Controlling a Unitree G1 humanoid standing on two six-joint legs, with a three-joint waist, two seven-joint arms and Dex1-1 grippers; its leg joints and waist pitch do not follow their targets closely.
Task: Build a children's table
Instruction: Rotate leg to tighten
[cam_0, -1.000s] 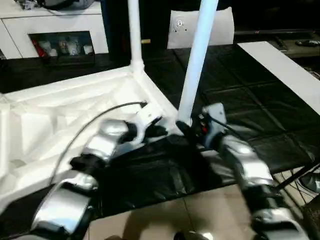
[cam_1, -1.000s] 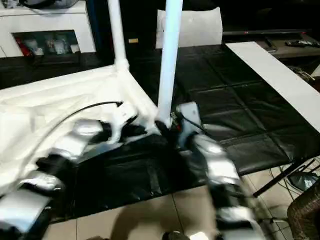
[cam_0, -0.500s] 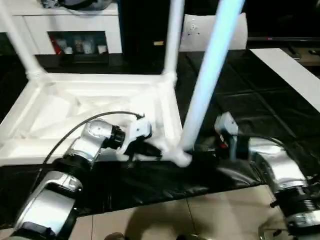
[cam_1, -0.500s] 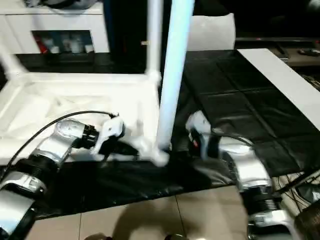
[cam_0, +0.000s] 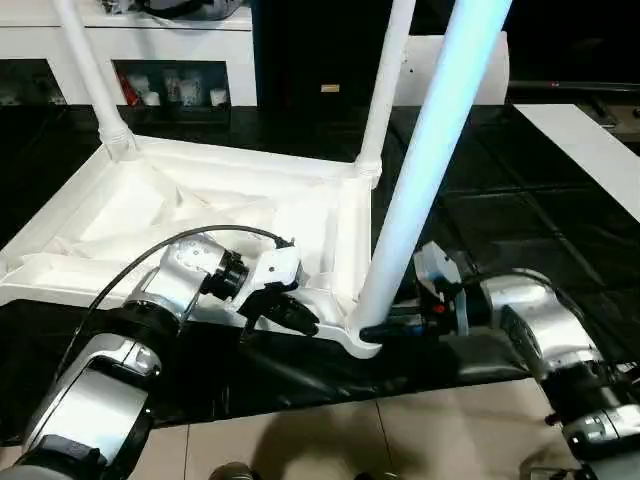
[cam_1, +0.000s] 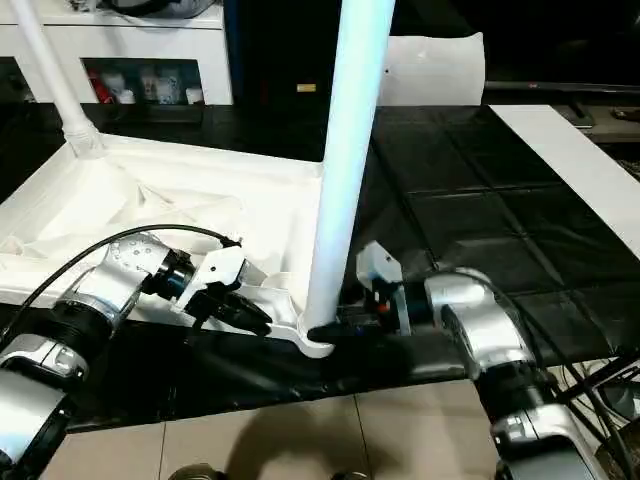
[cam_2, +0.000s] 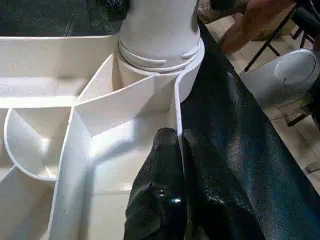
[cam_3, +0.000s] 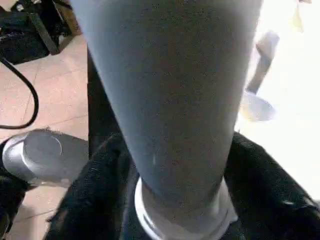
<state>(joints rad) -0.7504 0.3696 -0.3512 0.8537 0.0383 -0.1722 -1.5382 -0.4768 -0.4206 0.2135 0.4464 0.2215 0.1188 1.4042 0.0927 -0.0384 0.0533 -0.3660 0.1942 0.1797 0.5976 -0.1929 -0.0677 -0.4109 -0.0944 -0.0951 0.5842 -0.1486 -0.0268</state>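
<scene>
The children's table lies upside down: its white tabletop (cam_0: 150, 215) shows the ribbed underside. Three white legs stand in corner sockets: far left (cam_0: 92, 75), far right (cam_0: 383, 90) and the near right leg (cam_0: 425, 170), which leans slightly right. My left gripper (cam_0: 303, 318) is shut on the tabletop's thin near rim (cam_2: 176, 107), just left of that near socket. My right gripper (cam_0: 378, 330) reaches in from the right at the near leg's base. Its black fingers (cam_3: 95, 195) press against both sides of the leg (cam_3: 175, 100).
A black padded mat (cam_0: 520, 220) lies under the table and to its right. A flat white strip (cam_0: 590, 150) rests on the mat's right side, and a white block (cam_1: 435, 70) stands at the back. A white cabinet (cam_0: 180, 45) is behind; tiled floor (cam_0: 430, 440) lies in front.
The head camera has swung, so the whole picture shifted. My right gripper's fingers have come in around the near leg's base. The left gripper has kept its hold on the rim.
</scene>
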